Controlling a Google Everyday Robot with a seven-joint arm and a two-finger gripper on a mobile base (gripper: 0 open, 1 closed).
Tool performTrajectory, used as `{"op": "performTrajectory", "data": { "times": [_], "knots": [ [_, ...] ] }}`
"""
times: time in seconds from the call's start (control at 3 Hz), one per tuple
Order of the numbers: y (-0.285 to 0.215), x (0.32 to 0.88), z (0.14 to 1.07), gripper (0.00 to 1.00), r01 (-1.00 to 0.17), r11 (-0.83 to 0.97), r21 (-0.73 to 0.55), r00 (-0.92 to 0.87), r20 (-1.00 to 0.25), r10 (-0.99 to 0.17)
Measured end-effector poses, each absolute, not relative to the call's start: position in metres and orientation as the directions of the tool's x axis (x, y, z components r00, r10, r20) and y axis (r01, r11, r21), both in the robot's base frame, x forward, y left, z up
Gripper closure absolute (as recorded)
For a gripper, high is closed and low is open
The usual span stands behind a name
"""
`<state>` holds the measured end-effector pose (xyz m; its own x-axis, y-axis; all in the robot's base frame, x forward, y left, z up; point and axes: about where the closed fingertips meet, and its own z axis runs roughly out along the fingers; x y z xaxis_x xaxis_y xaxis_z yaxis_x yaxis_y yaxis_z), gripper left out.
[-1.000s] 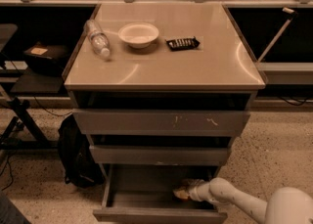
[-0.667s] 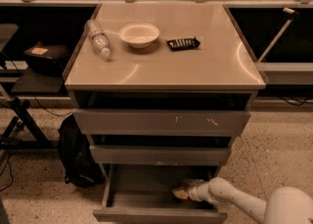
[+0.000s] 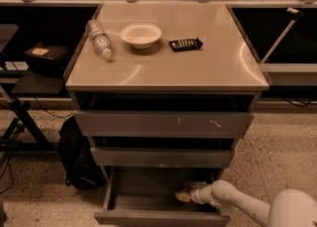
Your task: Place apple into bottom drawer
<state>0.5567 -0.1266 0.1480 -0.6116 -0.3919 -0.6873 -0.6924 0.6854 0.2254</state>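
The bottom drawer point(image 3: 116, 191) is pulled out at the foot of the grey cabinet. My white arm reaches into it from the lower right. My gripper point(image 3: 184, 194) is inside the drawer at its right side, low near the floor of the box. A small yellowish-orange shape at the gripper's tip may be the apple point(image 3: 182, 197), but I cannot tell whether it is held or lying in the drawer.
On the cabinet top point(image 3: 198, 67) lie a plastic bottle point(image 3: 99, 39), a white bowl point(image 3: 141, 34) and a dark snack packet point(image 3: 185, 44). The top drawer point(image 3: 163, 123) and middle drawer point(image 3: 161, 157) stand slightly out. A black bag point(image 3: 77, 156) lies on the floor at the left.
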Motion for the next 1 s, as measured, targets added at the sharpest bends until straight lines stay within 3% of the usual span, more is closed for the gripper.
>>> {"op": "performTrajectory", "data": {
  "times": [0.33,0.67,1.0],
  "knots": [
    [-0.1266,0.5567,0.1480,0.12,-0.692,0.685,0.225,-0.612,-0.687,-0.392],
    [-0.1266,0.5567,0.1480,0.00,-0.692,0.685,0.225,-0.612,-0.687,-0.392],
    [-0.1265,0.5566,0.1479,0.00,-0.692,0.685,0.225,-0.612,-0.687,-0.392]
  ]
}}
